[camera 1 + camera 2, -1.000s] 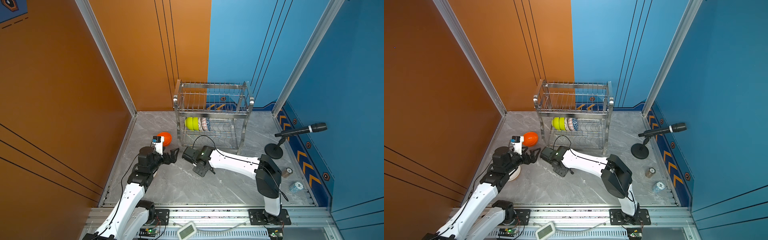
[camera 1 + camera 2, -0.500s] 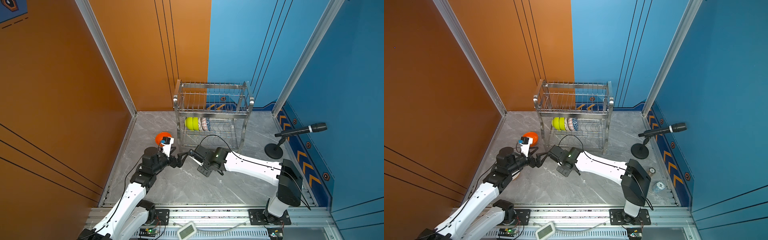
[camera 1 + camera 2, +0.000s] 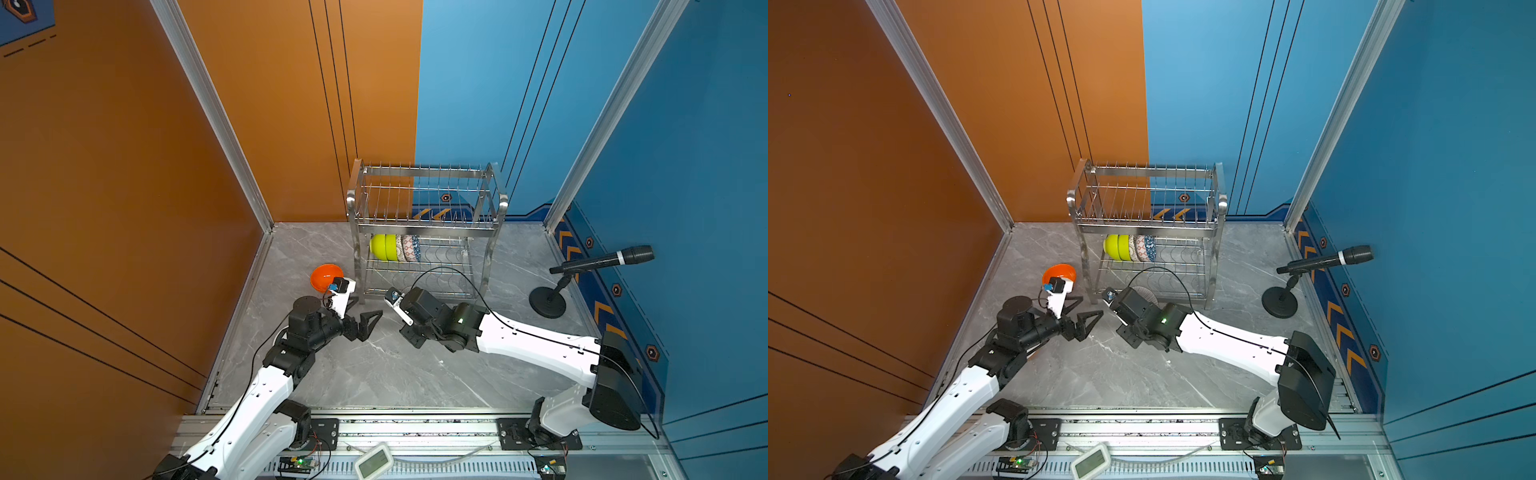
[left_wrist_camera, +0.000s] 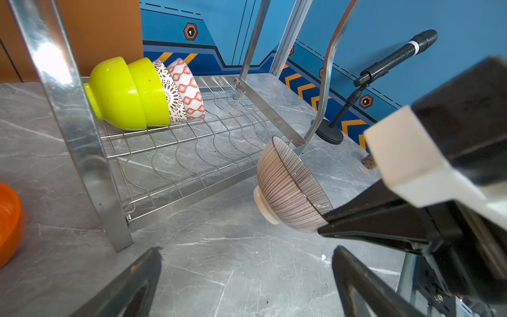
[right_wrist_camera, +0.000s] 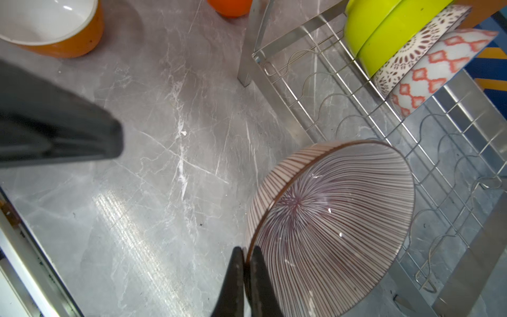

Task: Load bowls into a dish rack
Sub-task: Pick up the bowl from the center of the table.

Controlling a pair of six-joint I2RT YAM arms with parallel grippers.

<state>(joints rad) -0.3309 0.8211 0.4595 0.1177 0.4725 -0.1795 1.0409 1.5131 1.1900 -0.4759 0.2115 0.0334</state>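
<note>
- Swung rightward since a second ago, left end effector (image 4: 247, 249) stands apart, empty.
- Beside it, right end effector (image 5: 247, 251) clamps striped bowl (image 5: 329, 227) by its rim.
- Lower tier of dish rack (image 3: 424, 227) holds four bowls (image 4: 153, 93).

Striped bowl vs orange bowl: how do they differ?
The striped bowl is pinched at its rim by the right pincer, tipped on its side; the orange bowl sits upright on the table, ungripped. The striped bowl has radial lines; the orange bowl is plain. Neither sits in the dish rack.
</note>
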